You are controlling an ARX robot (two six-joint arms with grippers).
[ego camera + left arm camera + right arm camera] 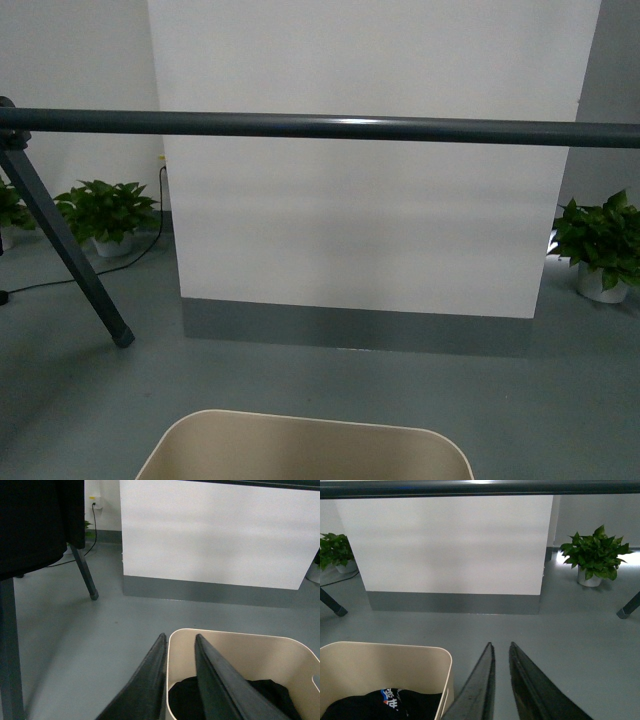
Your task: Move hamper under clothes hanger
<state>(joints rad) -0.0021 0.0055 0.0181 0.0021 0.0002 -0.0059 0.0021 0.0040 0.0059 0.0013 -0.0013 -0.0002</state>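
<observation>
I see the hamper [240, 652] straddled by my left gripper [180, 642]: one finger [150, 680] runs down outside the near wall and the other [220, 685] runs down inside, with the beige rim in the narrow gap between them. Whether the pads actually press on that wall I cannot tell; the contact point is hidden below the frame edge. Inside the tub, beyond the inner finger, lies dark clothing [270, 695], a black heap filling the bottom.

From the right wrist, the same tub sits off to one side of my right gripper [501, 647], apart from it, and the black garment [385, 702] in it carries a small blue and white print I cannot read. The right jaws stand slightly apart with only bare grey floor [560, 640] showing through the slot between them; they hold nothing.

In the front view only the far rim of the hamper shows at the bottom edge, the rest cut off, and neither arm appears. The clothes hanger [330, 127] crosses ahead of it as one long dark bar, with a slanted leg [70, 255] reaching the floor; its other end runs out of frame. The tub sits on the near side of the bar, not yet beneath it as far as I can judge. Behind stand a white panel [370, 220] and potted plants [600, 245].
</observation>
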